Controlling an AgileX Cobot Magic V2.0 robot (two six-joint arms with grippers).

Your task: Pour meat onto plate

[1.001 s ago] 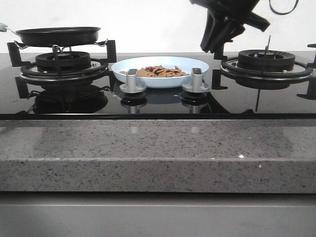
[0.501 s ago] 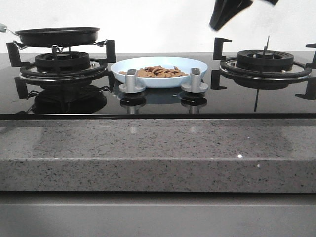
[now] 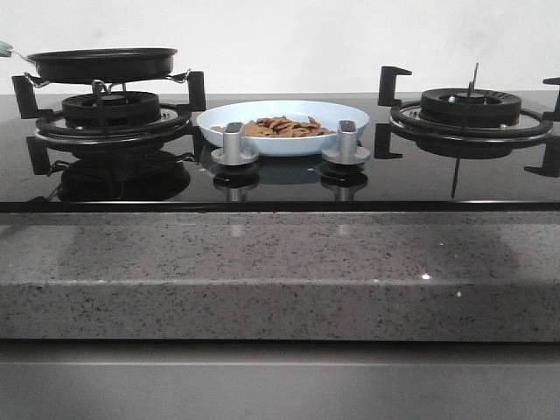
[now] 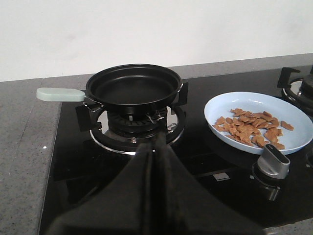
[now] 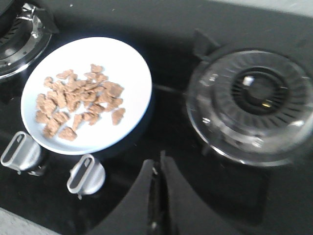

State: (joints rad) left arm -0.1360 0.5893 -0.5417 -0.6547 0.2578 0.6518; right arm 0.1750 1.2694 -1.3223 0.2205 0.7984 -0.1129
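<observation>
The meat [image 3: 282, 127] lies heaped on the plate [image 3: 337, 112] at the centre of the front view, between the two burners on the table [image 3: 280, 262]. The pan [image 4: 133, 87] sits empty on the burner [image 3: 112, 112] at upper left, so the pouring looks done, with little left to do. The left claw [image 4: 152, 147] is closed on nothing, well back from the pan. The right claw [image 5: 159, 169] is also closed and empty, above the stove.
</observation>
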